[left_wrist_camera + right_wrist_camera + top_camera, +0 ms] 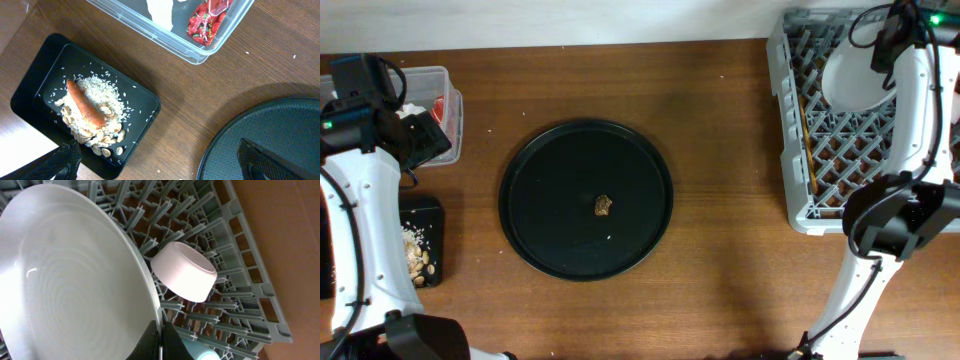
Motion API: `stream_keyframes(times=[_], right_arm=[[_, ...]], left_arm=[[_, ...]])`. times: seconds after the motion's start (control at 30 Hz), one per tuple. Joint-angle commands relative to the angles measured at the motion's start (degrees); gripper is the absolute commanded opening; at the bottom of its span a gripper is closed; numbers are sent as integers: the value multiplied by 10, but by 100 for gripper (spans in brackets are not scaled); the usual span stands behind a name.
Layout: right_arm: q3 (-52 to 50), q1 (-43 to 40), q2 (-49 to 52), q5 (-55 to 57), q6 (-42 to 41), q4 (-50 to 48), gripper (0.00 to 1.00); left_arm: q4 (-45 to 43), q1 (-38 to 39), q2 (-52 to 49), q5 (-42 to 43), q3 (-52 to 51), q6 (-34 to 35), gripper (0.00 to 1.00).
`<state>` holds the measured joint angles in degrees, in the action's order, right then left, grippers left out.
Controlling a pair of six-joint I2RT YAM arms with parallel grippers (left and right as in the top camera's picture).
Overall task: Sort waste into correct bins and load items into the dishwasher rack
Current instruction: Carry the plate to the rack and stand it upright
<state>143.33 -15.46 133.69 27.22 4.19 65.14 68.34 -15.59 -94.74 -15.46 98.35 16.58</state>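
My right gripper (160, 330) is shut on the rim of the white plate (65, 280), held on edge over the grey dishwasher rack (240, 305); in the overhead view it (890, 45) is at the plate (855, 80). A pale cup (185, 277) lies tipped in the rack. Chopsticks (808, 130) lie along the rack's left side. My left gripper (160, 162) is open and empty above the table, near the black bin (30, 85) and the clear tub. The bin holds a carrot (85, 107) and rice scraps (107, 92). The clear tub (200, 52) holds tissue (160, 10) and a red wrapper (205, 22).
The large round black tray (585, 198) sits mid-table with a small dark brown bit (604, 206) at its centre. A light-blue object (200, 352) shows at the bottom edge of the right wrist view. A few crumbs lie on the wooden table.
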Motion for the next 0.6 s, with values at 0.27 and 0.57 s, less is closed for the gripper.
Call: stream_keyframes(times=[0.27, 0.57], right_arm=[[2, 98, -27, -20, -32, 13, 98], [8, 208, -146, -210, -171, 191, 98]], left_arm=[[1, 1, -1, -4, -4, 5, 99], [1, 1, -1, -4, -4, 5, 99]])
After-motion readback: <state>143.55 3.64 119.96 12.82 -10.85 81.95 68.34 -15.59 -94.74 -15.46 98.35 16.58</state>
